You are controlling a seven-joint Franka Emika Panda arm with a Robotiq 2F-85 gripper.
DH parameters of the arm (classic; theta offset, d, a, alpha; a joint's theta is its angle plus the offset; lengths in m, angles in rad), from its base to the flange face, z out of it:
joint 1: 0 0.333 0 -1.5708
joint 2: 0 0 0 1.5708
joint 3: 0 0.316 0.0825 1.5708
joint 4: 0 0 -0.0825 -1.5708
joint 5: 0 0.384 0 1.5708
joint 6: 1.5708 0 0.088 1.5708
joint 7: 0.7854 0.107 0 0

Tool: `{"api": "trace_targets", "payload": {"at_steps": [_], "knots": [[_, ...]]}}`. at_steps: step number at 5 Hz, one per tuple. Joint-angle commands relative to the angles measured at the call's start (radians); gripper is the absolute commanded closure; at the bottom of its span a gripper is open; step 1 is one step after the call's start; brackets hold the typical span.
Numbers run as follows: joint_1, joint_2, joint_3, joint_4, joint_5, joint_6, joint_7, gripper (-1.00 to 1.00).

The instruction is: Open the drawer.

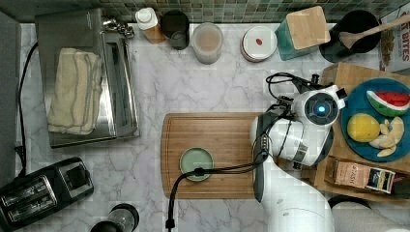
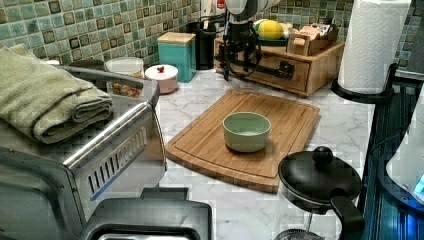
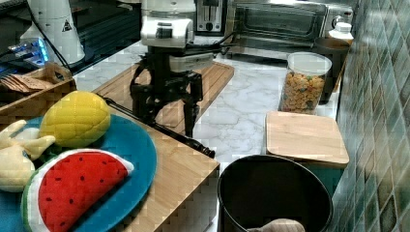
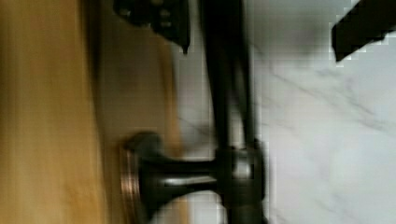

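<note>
The drawer [image 2: 272, 75] is the light wood front of a bamboo box [image 1: 338, 72]; in the left view it looks flush with the box. Its long black bar handle [image 2: 270, 70] runs across the front and shows close up in the wrist view [image 4: 229, 93], held off the drawer's wood [image 4: 46, 116] by a post. My gripper [image 3: 167, 124] hangs straight down in front of the drawer, open, one finger [image 3: 145, 106] on each side of the handle [image 3: 193, 142]. The gripper [image 4: 259, 49] stands wide of the bar and does not touch it. The gripper [image 2: 237, 70] is near the handle's end at the left view's left.
A cutting board [image 2: 280, 115] with a green bowl [image 2: 246, 131] lies just in front of the drawer. A blue plate [image 3: 130, 145] of toy fruit sits on the box. A black pot [image 3: 270, 198] and a teal canister [image 1: 302, 31] stand beside it, and a paper towel roll [image 2: 372, 45] on the other side.
</note>
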Motion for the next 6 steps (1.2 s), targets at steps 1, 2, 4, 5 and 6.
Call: {"api": "trace_targets", "payload": {"at_steps": [1,2,4,5,6], "knots": [[0.04,-0.139,0.023,-0.045,0.04,-0.274,0.071,-1.0],[0.05,-0.165,0.076,-0.088,0.114,-0.251,0.066,-1.0],[0.15,-0.16,0.139,-0.114,0.183,-0.173,0.182,-1.0],[0.192,-0.163,0.169,-0.118,0.208,-0.185,0.213,-1.0],[0.219,-0.195,0.198,-0.159,0.236,-0.151,0.278,-1.0]]}}
